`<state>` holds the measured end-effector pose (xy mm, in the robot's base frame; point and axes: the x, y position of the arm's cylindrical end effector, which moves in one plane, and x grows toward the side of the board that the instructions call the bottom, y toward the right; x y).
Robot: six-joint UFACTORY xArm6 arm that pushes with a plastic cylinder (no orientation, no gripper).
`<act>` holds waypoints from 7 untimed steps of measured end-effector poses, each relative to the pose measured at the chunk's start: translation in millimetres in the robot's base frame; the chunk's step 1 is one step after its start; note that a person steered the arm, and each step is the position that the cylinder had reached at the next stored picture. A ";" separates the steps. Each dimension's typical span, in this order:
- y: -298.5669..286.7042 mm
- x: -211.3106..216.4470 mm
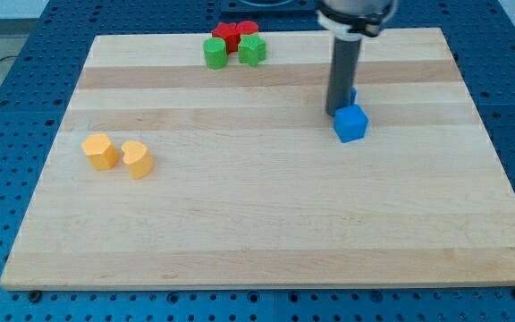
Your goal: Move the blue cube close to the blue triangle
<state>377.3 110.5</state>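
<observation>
No legible markings, my tip (339,112) touching blue cube (350,123) from the view's top-left, blue triangle (353,93) mostly hidden behind rod, no pincer fitted, nothing held, green blocks (232,51) close together on wooden surface (266,215).

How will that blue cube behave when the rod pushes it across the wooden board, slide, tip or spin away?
The small blue cube probably slides rather than tips: it looks squat and sits flat on the smooth wooden board. It looks rigid and likely light. My tip sits at its upper-left edge, off-centre, so the cube may rotate or slip sideways.
</observation>
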 end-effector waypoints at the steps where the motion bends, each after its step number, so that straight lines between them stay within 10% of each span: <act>1: -12.3 0.4; 5: -5.5 77.4; 7: -3.8 41.9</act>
<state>419.1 106.8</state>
